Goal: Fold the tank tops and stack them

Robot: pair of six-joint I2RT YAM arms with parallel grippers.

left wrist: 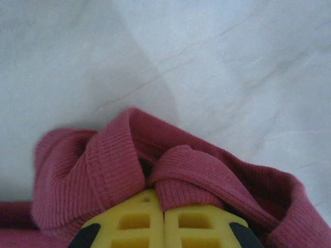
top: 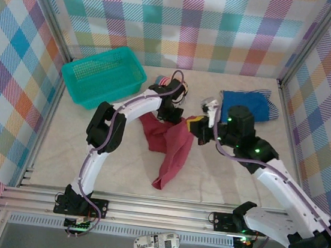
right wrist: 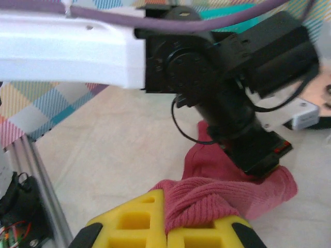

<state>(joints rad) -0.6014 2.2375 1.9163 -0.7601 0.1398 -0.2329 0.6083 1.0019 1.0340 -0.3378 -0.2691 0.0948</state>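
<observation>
Nearest us, the dark red tank top (top: 171, 152) is held up crumpled between the arms, a loose tail trailing toward the near edge. Our left gripper (left wrist: 164, 206) is pinched shut on a bunched ribbed hem of it, and our right gripper (right wrist: 165, 212) pinches a thick wad of the same cloth. The left arm (right wrist: 222, 77) sits just beyond the right fingers, so a swing by either could knock them together. Both pinches seem to hold doubled fabric, and lifting further may raise the top twisted rather than flat. Farther back, the folded bright blue tank top (top: 249, 105) lies near the right arm, where dragged cloth could muss it. The teal basket (top: 102, 75) stands well apart, far left.
</observation>
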